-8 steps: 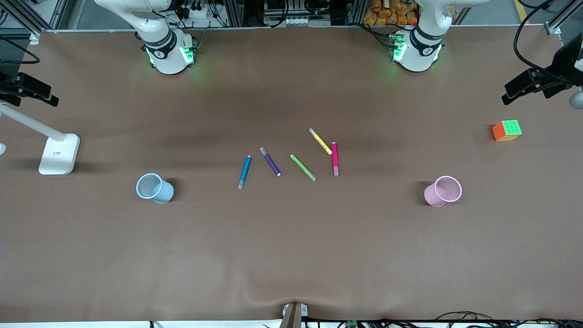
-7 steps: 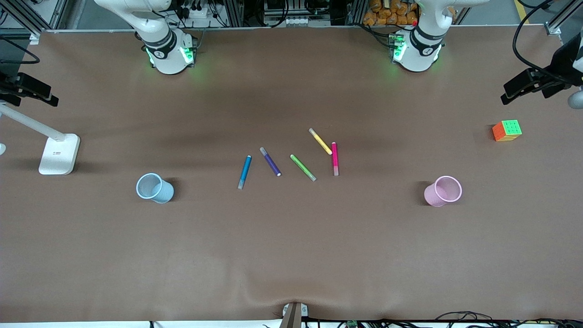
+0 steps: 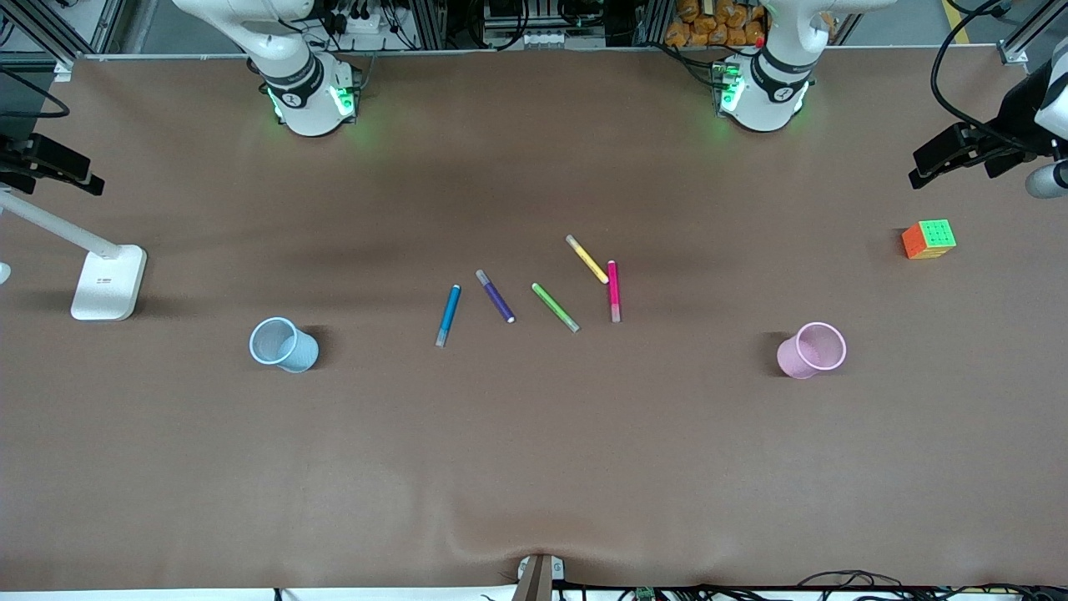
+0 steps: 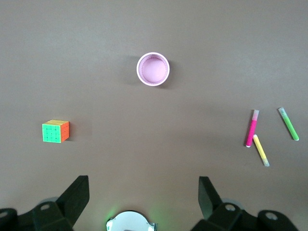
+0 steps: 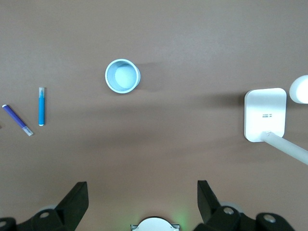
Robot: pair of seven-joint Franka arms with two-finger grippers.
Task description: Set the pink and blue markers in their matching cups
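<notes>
Nothing is in hand yet. The left gripper (image 4: 143,192) hangs high over the left arm's end of the table with its fingers spread wide and empty. The right gripper (image 5: 143,195) does the same over the right arm's end.

The pink marker (image 3: 613,290) lies flat mid-table, its upper end just beside the tip of the yellow marker (image 3: 586,259); I cannot tell if they touch. The blue marker (image 3: 448,315) lies flat too, nearer the right arm's end, with the purple marker (image 3: 495,295) beside it but apart.

Both pens look light, stiff and smooth-barrelled, so they will likely roll if nudged. I would pinch each across the middle of the barrel, fingers square to its length. For the pink one, a grip toward its greyish end keeps clear of the yellow neighbour.

The cups seem thin and light, easy to tip. The pink cup (image 3: 810,350) stands upright toward the left arm's end, the blue cup (image 3: 284,344) toward the right arm's.

Count: five markers, one each of pink, blue, purple, yellow and green (image 3: 555,306). Two cups. One colour cube (image 3: 929,239). One white lamp base (image 3: 108,282).
</notes>
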